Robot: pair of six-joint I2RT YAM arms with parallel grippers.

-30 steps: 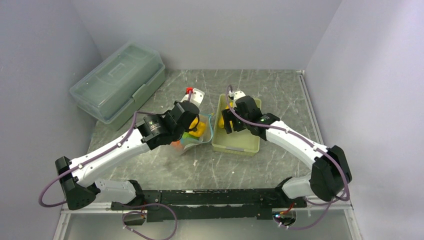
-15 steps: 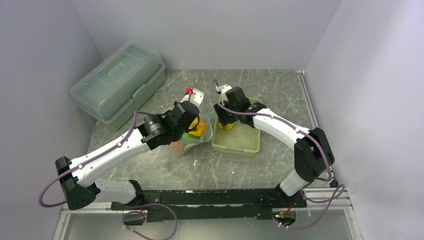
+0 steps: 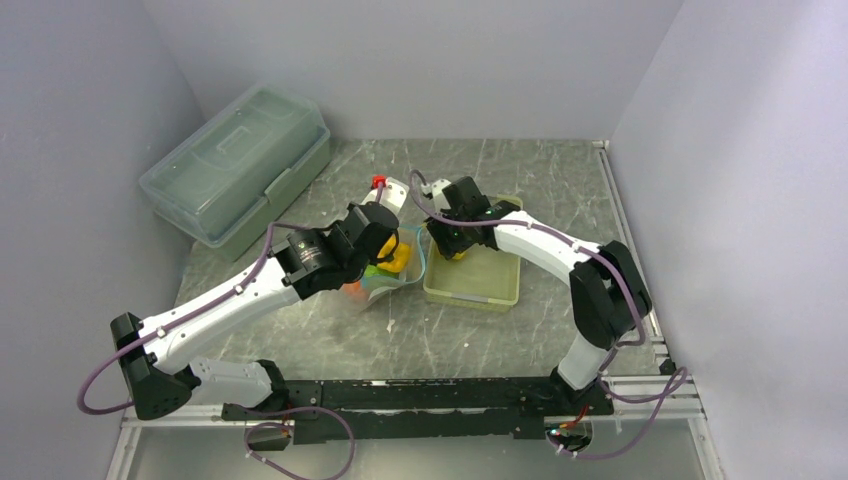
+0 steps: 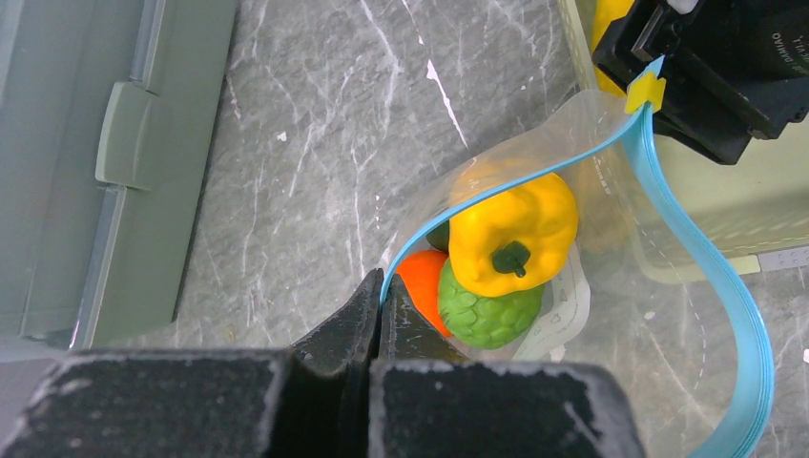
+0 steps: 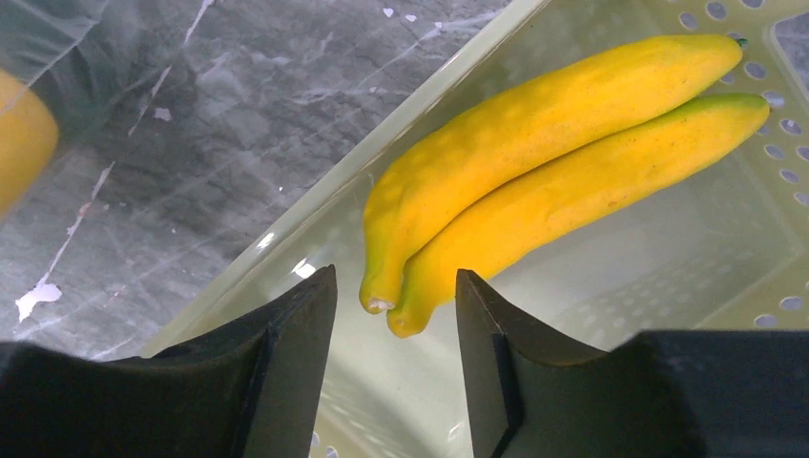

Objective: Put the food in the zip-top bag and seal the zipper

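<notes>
The clear zip-top bag [image 4: 630, 315] lies open beside the basket, and its teal-blue zipper [image 4: 711, 277] curves round the mouth. Inside are a yellow pepper-like piece [image 4: 510, 234], a light green bumpy round one [image 4: 487, 307], an orange one [image 4: 418, 284] and a sliver of dark green [image 4: 438, 236]. My left gripper [image 4: 382, 283] is shut on the zipper edge and holds the mouth up; it also shows in the top view [image 3: 388, 248]. My right gripper [image 5: 396, 286] is open just above the tip of two yellow bananas [image 5: 544, 143] in the basket's corner, not touching them.
The pale perforated basket [image 3: 480, 290] stands right of the bag [image 3: 395, 275]. A large translucent lidded storage box [image 3: 235, 175] sits at the back left. The right gripper [image 3: 450, 243] is close to the bag's mouth. Walls close off the left, back and right.
My right arm has swung left across the basket to its far-left corner, next to the bag. The left arm and the bag have not moved.
</notes>
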